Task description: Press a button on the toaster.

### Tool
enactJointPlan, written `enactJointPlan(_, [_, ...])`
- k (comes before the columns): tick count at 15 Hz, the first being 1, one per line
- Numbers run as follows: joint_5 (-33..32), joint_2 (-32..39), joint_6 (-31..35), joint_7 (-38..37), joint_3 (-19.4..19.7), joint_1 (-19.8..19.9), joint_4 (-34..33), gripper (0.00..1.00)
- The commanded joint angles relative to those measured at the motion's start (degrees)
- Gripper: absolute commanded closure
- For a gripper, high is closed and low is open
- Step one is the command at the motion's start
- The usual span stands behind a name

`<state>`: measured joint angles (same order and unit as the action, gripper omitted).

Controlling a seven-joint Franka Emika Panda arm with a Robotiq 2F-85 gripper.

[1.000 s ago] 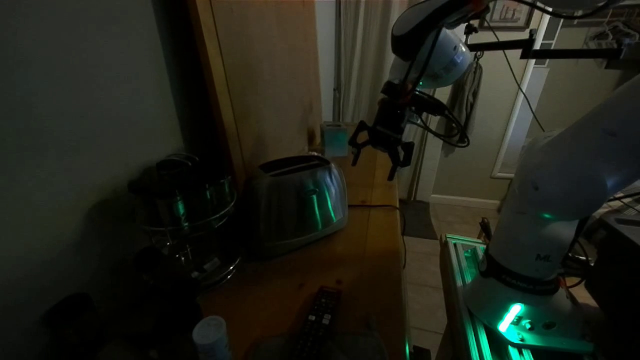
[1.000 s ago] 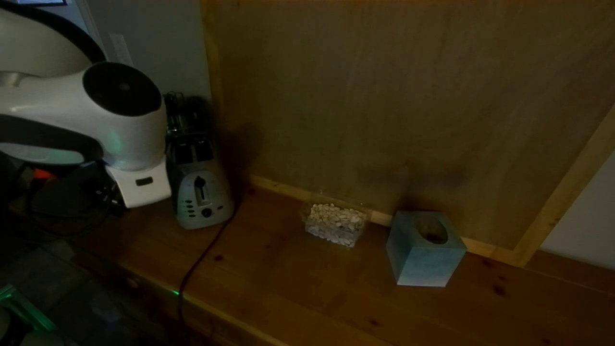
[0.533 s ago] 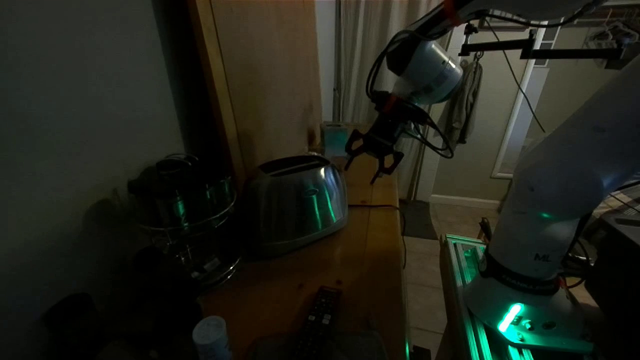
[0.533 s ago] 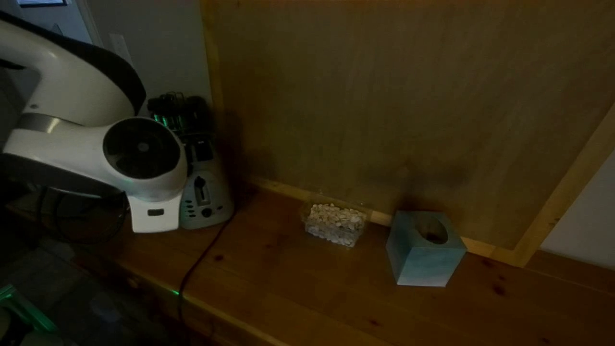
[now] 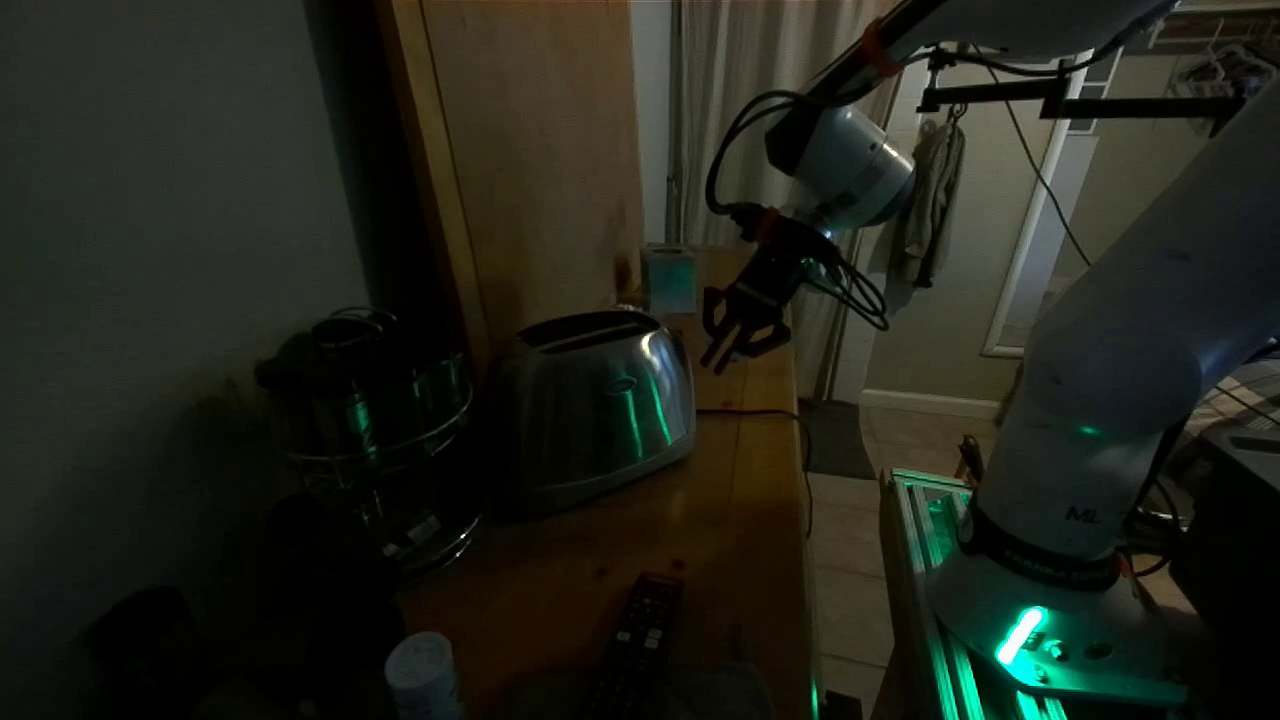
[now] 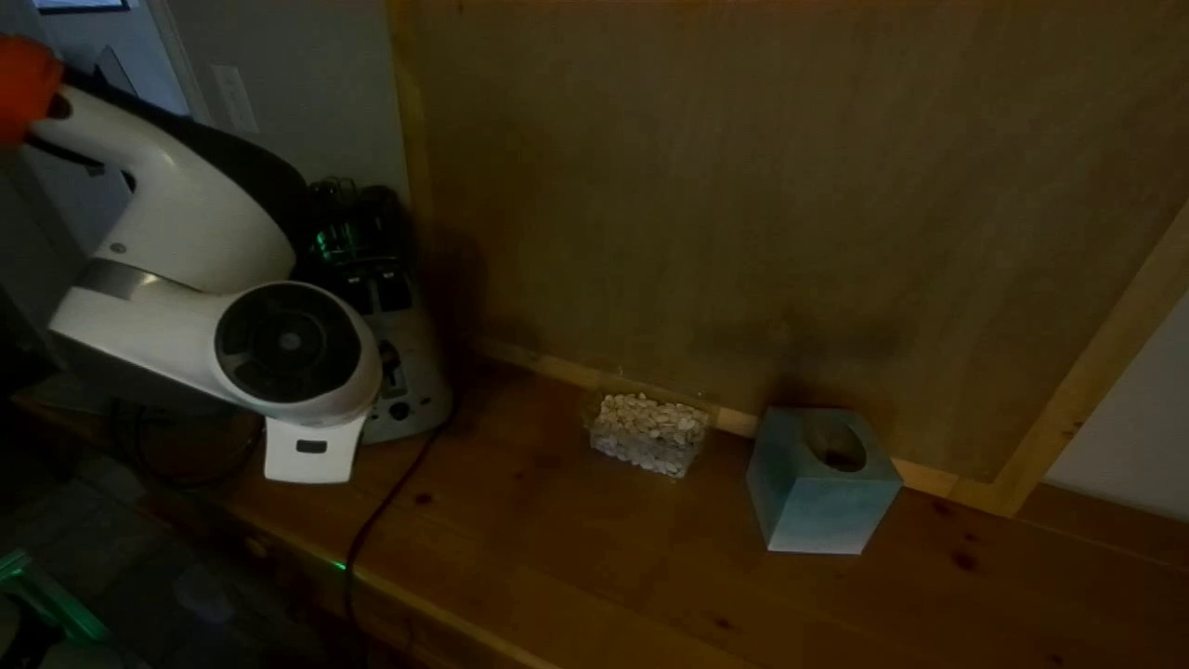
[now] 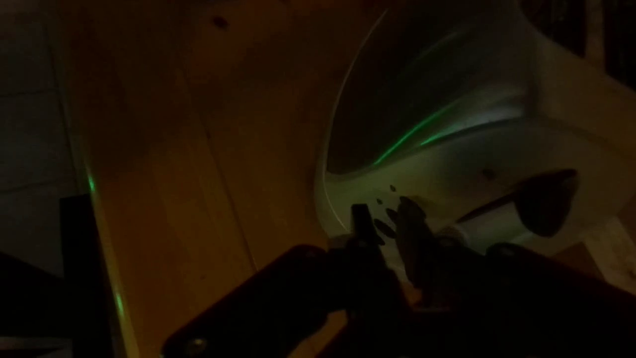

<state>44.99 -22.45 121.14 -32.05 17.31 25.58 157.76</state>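
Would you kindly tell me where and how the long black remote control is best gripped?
Probably around the visible middle of the long black button-covered remote control, from above, with the fingers closing on its two long edges: it lies buttons up and is narrow across. Its near end is too dark to judge.

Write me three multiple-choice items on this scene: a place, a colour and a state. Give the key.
1. Where does the toaster stand?
A. floor
B. robot's stand
C. wooden table

2. What colour is the tissue box?
A. blue
B. red
C. black

3. What state is the tool in?
A. gripping the remote
B. empty
C. gripping the tissue box

1: C, its base rests there in both exterior views.
2: A, its sides look pale blue.
3: B, the wrist view shows toaster buttons through the gap between its jaws.
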Motion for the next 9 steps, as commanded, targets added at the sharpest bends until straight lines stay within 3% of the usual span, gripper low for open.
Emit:
enactJointPlan(1, [0.36,2.14,1.41,-1.13,-0.75,0.05,-0.03,1.0])
enactJointPlan(9, [1.81,4.45,1.8,-0.41,-0.21,-0.53,-0.03,1.0])
